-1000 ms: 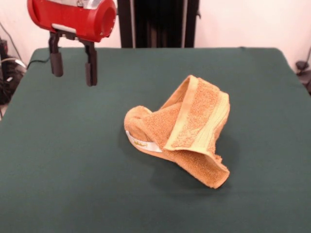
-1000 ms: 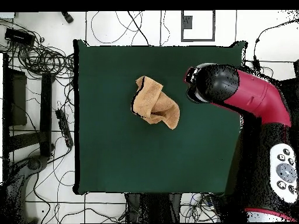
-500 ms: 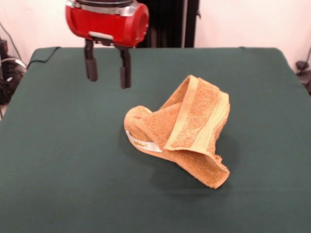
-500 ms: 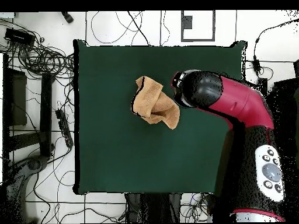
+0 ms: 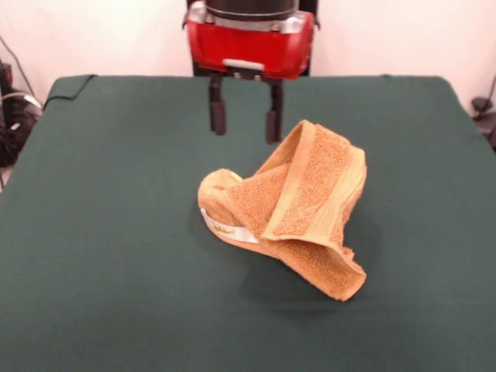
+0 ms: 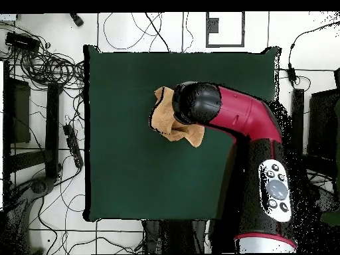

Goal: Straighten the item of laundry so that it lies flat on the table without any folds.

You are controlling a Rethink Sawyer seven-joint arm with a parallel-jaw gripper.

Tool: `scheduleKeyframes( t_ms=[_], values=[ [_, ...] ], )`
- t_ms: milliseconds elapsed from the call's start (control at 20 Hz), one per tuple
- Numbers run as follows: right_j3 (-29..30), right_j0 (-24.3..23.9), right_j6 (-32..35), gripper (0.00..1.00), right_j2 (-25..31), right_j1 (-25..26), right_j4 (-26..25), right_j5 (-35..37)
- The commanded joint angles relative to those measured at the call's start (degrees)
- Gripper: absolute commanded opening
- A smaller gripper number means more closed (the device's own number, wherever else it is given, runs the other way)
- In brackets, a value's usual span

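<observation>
Towel (image 5: 291,209): crumpled on worktop (image 5: 108,232). Gripper (image 5: 244,116) fingers apart, above. Risk: pinching both layers, fold remains.

One tabletop (image 5: 108,232), covered in dark green cloth. One towel (image 5: 291,205) on it, orange-tan terry, bunched near the middle. On that towel, one paler smooth band (image 5: 288,182) and one white label (image 5: 229,229) at about eight o'clock of the heap. One robot arm (image 6: 246,123), red and black, ending in one gripper (image 5: 245,118) with two dark fingers (image 5: 218,115) held apart, hanging above the tabletop at roughly eleven o'clock of the towel. From above, the same count holds: one towel (image 6: 161,114), partly hidden under the single arm, and one tabletop (image 6: 133,172). Cables on the floor around it are too tangled to count.
</observation>
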Motion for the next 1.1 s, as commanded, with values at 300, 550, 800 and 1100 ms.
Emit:
scheduleKeyframes(
  t_ms=[300, 550, 800, 1100],
  values=[
    [-1.83, 1.99, 12.10, 1.00, 1.96, 9.59, 1.34, -5.27],
    [-6.37, 1.24, 11.44, 1.00, 1.43, 15.06, 0.44, -11.31],
    [-5.01, 0.99, 10.80, 1.00, 1.64, 14.70, 1.26, -12.33],
    [-4.26, 2.19, 12.27, 1.00, 0.47, 14.16, 2.46, -11.59]
  ],
)
